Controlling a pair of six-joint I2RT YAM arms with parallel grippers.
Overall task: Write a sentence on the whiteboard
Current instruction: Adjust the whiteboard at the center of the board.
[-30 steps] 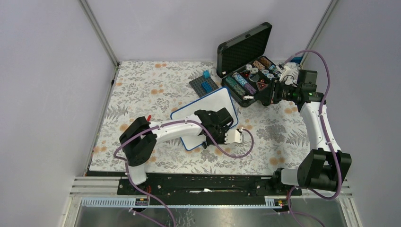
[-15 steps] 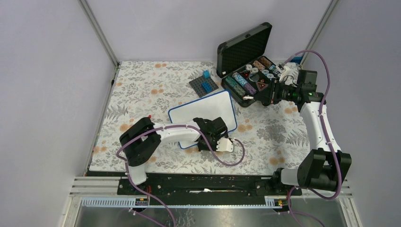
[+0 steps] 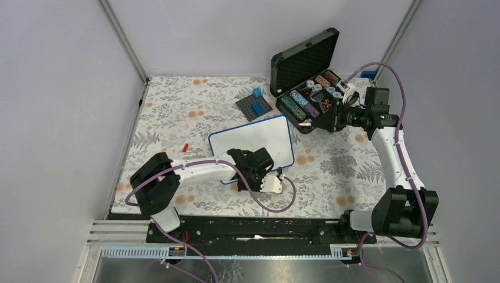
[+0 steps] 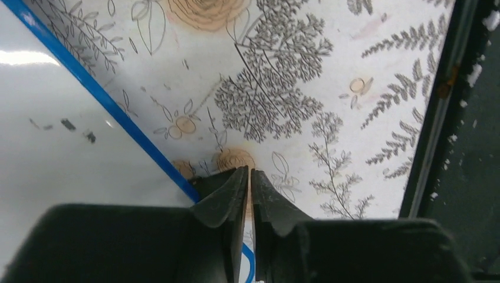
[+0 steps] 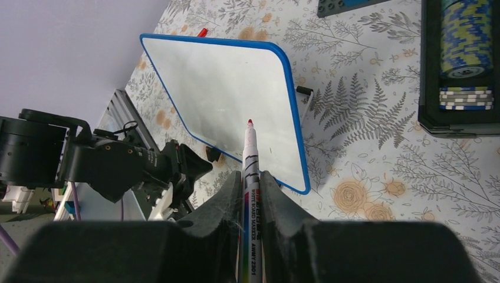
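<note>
The whiteboard, white with a thin blue frame, stands tilted on the flowered cloth at mid-table. It also shows in the left wrist view and the right wrist view. Its face is blank apart from a few dark specks; no sentence is visible. My left gripper is shut, its tips over the board's near corner, with a black foot beside them. My right gripper is shut on a whiteboard marker, red tip bare, held in the air right of the board.
An open black case of poker chips stands at the back right. A grey studded baseplate with blue bricks lies behind the board. A small red cap lies left of the board. The table's dark front rail is close to my left gripper.
My left arm has drawn back toward the near left, and the whiteboard has shifted and turned slightly with it. My right gripper with the marker has tilted a little toward the board.
</note>
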